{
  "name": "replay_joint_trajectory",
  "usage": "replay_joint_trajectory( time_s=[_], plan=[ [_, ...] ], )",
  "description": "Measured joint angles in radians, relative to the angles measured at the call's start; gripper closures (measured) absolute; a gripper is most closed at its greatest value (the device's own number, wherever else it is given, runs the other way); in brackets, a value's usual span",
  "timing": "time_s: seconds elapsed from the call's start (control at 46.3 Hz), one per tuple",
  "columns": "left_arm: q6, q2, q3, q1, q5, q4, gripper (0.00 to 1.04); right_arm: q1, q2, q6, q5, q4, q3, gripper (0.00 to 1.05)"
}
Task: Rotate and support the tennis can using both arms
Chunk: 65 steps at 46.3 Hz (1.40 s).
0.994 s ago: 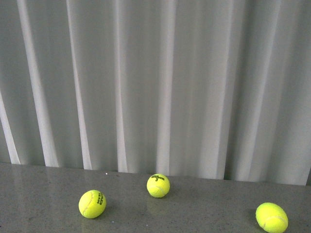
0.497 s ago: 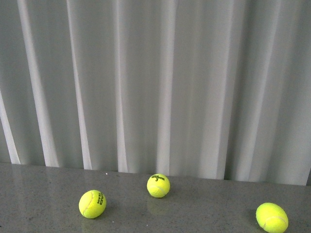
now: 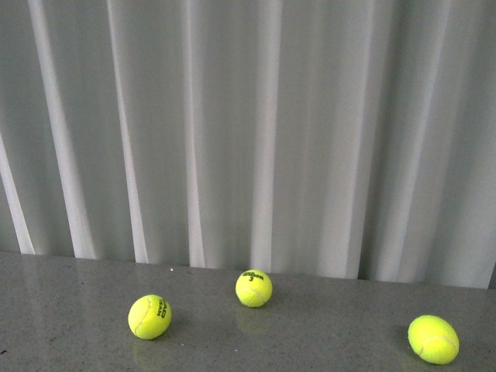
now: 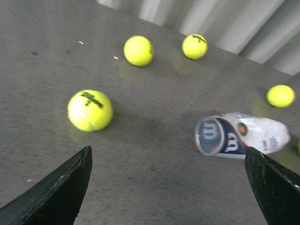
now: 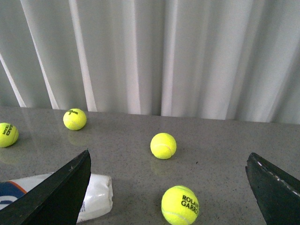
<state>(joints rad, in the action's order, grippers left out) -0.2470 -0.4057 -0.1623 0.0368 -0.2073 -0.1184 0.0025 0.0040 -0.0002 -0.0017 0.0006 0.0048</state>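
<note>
Here, both my claws gape wide, holding nothing. The tennis can (image 4: 241,139) lies on its side on the grey table (image 4: 140,168) ahead of my left claw (image 4: 168,150), its round W-marked end turned towards the claw and its long axis slanting away. One finger of my right claw (image 5: 168,154) hides part of the can.

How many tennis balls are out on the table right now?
5. Three lie toward the curtain: left ball, middle ball, right ball. A fourth ball lies off the tennis can's open end, a fifth ball by its closed end. More may be hidden.
</note>
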Motion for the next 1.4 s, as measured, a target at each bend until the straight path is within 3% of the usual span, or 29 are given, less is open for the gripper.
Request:
replay_joint_trajectory(
  time_s=[0.108,0.259,0.346,0.627,1.405],
  plan=[
    [-0.029,-0.406,-0.095,0.050,-0.220,0.256,0.07,0.000,0.000,0.000,0.000,0.000,0.000,0.07],
    [-0.048,-0.797,-0.198,0.060,-0.420,0.465,0.07,0.000,0.000,0.000,0.000,0.000,0.000,0.07],
    [-0.098,-1.034,-0.270,0.040,-0.475,0.541,0.07,0.000,0.000,0.000,0.000,0.000,0.000,0.07],
    [-0.179,-1.356,-0.412,-0.079,-0.529,0.633,0.07,0.000,0.000,0.000,0.000,0.000,0.000,0.07],
    [-0.308,-1.651,-0.623,-0.244,-0.555,0.693,0.07,0.000,0.000,0.000,0.000,0.000,0.000,0.07]
  ],
)
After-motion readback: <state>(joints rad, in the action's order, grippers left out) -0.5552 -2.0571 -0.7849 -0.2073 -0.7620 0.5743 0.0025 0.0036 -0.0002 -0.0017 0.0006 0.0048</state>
